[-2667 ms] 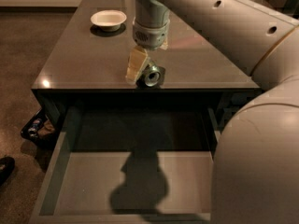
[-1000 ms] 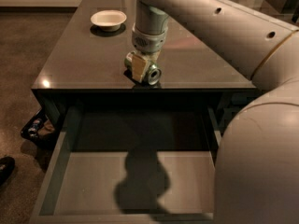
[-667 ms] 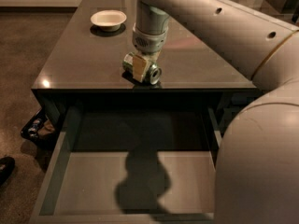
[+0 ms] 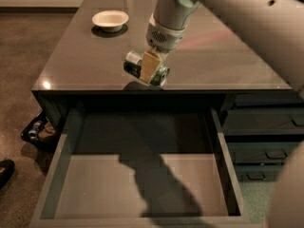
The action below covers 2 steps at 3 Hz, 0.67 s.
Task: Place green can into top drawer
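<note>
The green can (image 4: 135,63) is held on its side in my gripper (image 4: 150,67), lifted a little above the desk top near its front edge. The gripper's tan fingers (image 4: 149,65) are shut across the can's middle, and both silver ends stick out. The top drawer (image 4: 66,194) is pulled wide open below and in front of the desk, with a flat grey floor that is bare apart from my arm's shadow. The can hangs just behind the drawer's back edge.
A white bowl (image 4: 110,19) sits at the back left of the desk top (image 4: 76,56). Narrower dark drawers (image 4: 266,127) with handles are at the right under the desk. A dark bag or basket (image 4: 35,129) lies on the carpet at the left.
The gripper was already open around the can, and has now shut on it and moved a little to the side.
</note>
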{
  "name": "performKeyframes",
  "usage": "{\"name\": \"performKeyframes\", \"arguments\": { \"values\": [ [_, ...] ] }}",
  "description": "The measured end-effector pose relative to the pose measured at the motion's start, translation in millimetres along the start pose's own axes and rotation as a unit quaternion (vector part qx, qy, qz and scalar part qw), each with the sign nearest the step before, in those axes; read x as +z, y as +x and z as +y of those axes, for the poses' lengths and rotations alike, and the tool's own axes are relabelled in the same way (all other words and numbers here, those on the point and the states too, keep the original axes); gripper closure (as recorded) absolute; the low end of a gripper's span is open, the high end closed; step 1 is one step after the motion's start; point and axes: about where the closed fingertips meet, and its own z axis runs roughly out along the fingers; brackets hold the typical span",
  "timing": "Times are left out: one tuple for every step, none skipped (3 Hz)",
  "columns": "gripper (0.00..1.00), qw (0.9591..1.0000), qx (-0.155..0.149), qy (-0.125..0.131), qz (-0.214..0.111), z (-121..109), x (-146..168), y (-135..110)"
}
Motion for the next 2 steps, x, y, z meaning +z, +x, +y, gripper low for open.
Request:
{"name": "performKeyframes", "arguments": {
  "values": [
    [1.0,0.999,-0.031,-0.013,-0.028,59,-43,16],
    [1.0,0.9986,-0.034,-0.028,-0.03,95,-47,39]
  ]
}}
